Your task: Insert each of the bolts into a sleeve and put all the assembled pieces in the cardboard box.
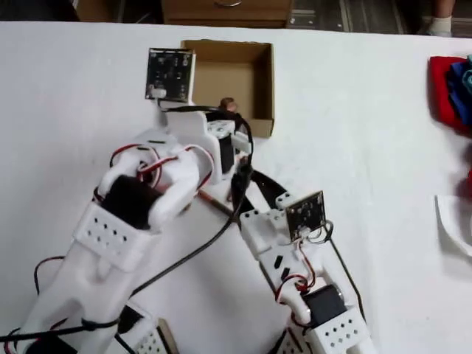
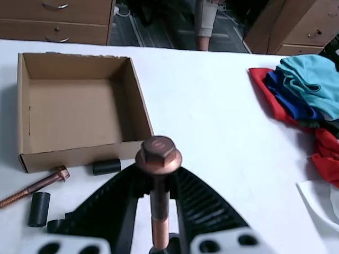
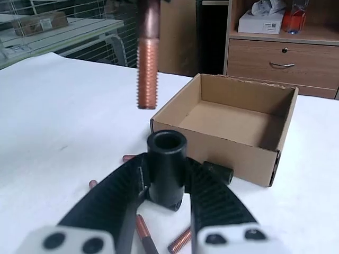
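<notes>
My left gripper [image 2: 158, 177] is shut on a copper bolt [image 2: 158, 154], held upright with its hex head on top. In the right wrist view the bolt's threaded end [image 3: 148, 74] hangs just above a black sleeve [image 3: 167, 166], a little off to one side of its bore. My right gripper [image 3: 167, 182] is shut on that sleeve, which stands with its bore facing up. Just beyond them the empty cardboard box [image 1: 234, 74] sits open. Another bolt [image 2: 33, 189] and two loose sleeves [image 2: 106, 166] [image 2: 38, 209] lie on the table by the box.
More bolts [image 3: 142, 233] lie on the white table under my right gripper. A pile of red, blue and teal cloth [image 1: 451, 81] and a white sheet [image 1: 453, 221] sit at the table's right edge. Wooden drawers [image 2: 53, 18] stand behind the table.
</notes>
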### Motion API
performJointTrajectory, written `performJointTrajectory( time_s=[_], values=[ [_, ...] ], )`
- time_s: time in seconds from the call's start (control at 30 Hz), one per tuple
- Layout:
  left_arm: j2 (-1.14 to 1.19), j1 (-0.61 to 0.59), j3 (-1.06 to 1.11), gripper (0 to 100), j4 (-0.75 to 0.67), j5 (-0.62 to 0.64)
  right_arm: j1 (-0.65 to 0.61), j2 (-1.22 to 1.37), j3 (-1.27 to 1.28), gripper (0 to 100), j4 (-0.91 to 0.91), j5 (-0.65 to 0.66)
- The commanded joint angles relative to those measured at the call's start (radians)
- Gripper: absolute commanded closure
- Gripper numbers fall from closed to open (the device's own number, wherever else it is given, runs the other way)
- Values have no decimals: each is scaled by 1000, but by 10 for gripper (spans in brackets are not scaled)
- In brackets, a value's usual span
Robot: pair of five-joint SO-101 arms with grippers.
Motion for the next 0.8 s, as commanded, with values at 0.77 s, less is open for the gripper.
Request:
performJointTrajectory(
  time_s=[0.77],
  values=[
    [132,57,-59,976,-17,0,-7,-27,9,978,5,-8]
  ],
)
